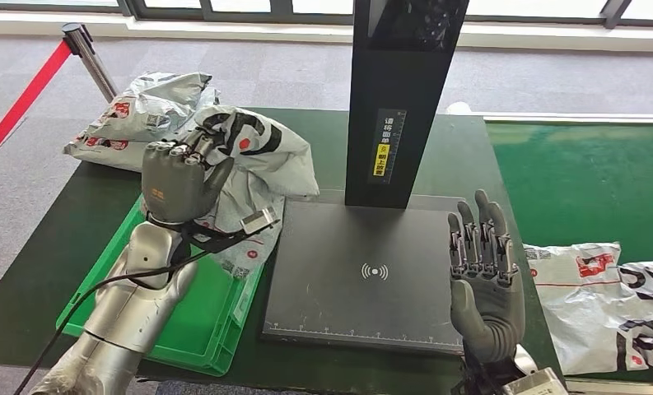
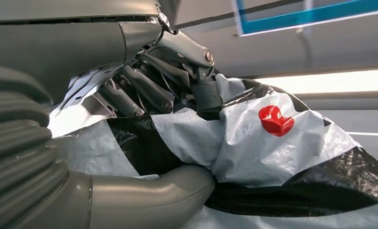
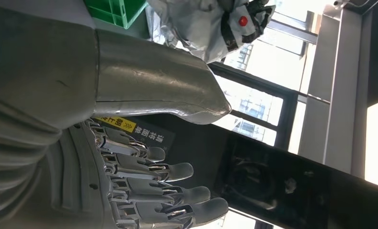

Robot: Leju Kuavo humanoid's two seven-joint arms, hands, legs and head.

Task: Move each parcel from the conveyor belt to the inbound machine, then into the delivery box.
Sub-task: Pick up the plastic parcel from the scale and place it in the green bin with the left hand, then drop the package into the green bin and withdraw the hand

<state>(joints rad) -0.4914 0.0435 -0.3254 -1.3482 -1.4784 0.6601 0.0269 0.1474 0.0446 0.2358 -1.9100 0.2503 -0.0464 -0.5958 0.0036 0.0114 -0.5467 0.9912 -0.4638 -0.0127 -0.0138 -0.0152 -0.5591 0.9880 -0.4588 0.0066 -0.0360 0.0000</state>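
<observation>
While the left hand (image 1: 177, 183) grips a grey, black and white parcel (image 1: 261, 152) bearing a red mark, that parcel is held above the green delivery box (image 1: 199, 325), at the left edge of the inbound machine (image 1: 364, 276). In the left wrist view the fingers (image 2: 148, 90) press into the crumpled film from one side and the thumb (image 2: 177, 183) closes under it from the other, just beside the red mark (image 2: 275, 120).

The right hand (image 1: 483, 276) is released and holds nothing, fingers straight and apart, raised over the right edge of the machine's dark plate. That plate carries a white wireless-signal symbol (image 1: 375, 271) and a ruler scale along its near edge. The black upright column (image 1: 401, 99) bears a vertical label (image 1: 386, 141) in white characters above a yellow patch; the writing is too small to read.

Further parcels lie on the green conveyor belt (image 1: 586, 181) at right (image 1: 590, 296), printed with red logos, and a grey bag (image 1: 142, 115) rests on the table behind the box.
</observation>
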